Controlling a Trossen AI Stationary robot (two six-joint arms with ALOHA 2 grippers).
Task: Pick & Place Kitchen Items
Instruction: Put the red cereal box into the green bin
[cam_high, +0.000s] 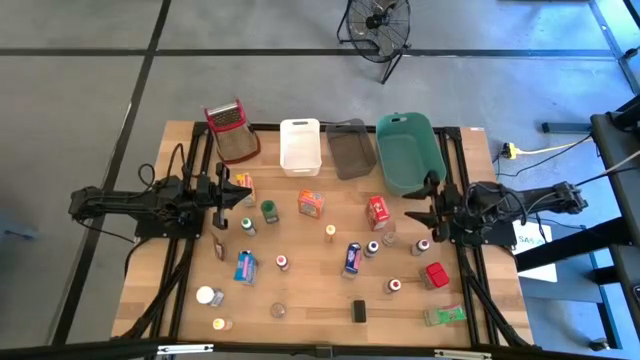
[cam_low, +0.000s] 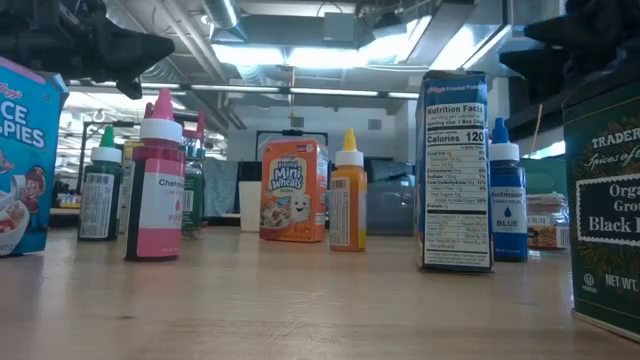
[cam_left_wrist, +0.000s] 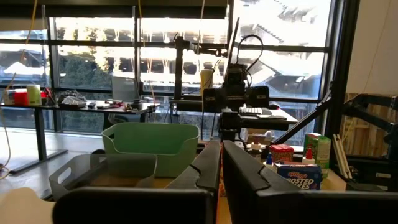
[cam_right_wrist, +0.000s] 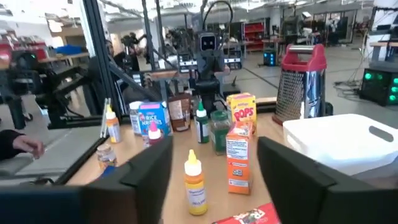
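Right tool (cam_right_wrist: 214, 177) agape, empty

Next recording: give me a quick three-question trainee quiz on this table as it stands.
1. True or false: the left pincer is shut and holds nothing.
2. Which bin stands nearest the right pincer? A white bin, B grey bin, C green bin
3. Fill in: in the low view, the orange box reads "Mini ____".

Key: 1 true. 2 C. 3 Wheats.
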